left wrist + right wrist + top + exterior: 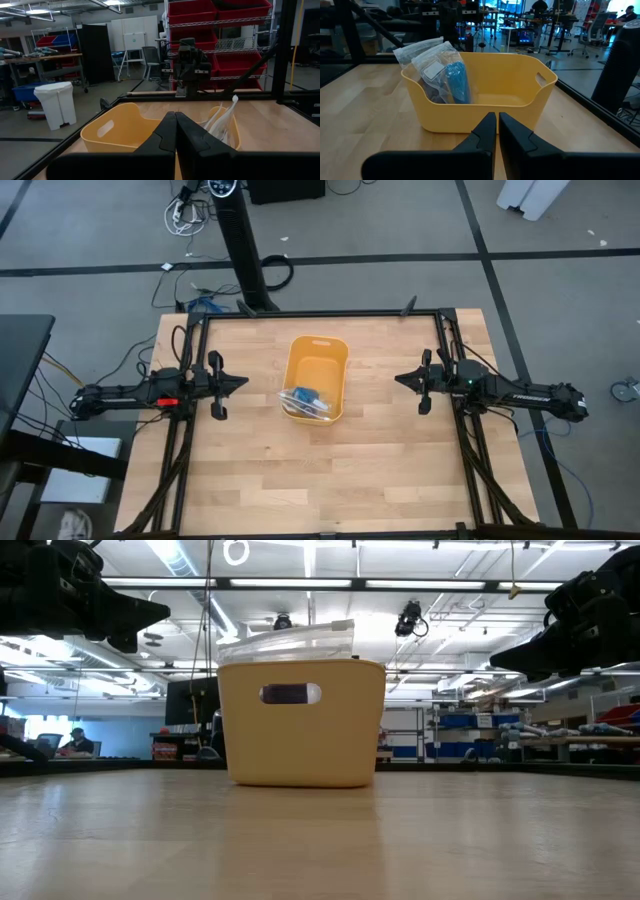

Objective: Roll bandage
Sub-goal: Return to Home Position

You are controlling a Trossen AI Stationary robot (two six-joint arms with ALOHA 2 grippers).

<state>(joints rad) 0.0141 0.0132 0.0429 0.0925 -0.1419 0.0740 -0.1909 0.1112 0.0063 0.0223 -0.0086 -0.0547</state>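
Our left end effector [243, 383] hovers closed and empty over the left side of the bench [380, 470]. At centre we see the yellow bin [300, 350], with the blue bandage [306, 395] inside it, within a clear bag [425, 52]. Our right end effector [398, 378] hovers closed and empty at right.

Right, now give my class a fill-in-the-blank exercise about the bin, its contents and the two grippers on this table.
The clear zip bag holds a ____ bandage. The bag rests in the ____ bin. The bin stands ____ the left gripper and the right gripper. Both grippers' fingers are ____.
Missing words: blue; yellow; between; shut.
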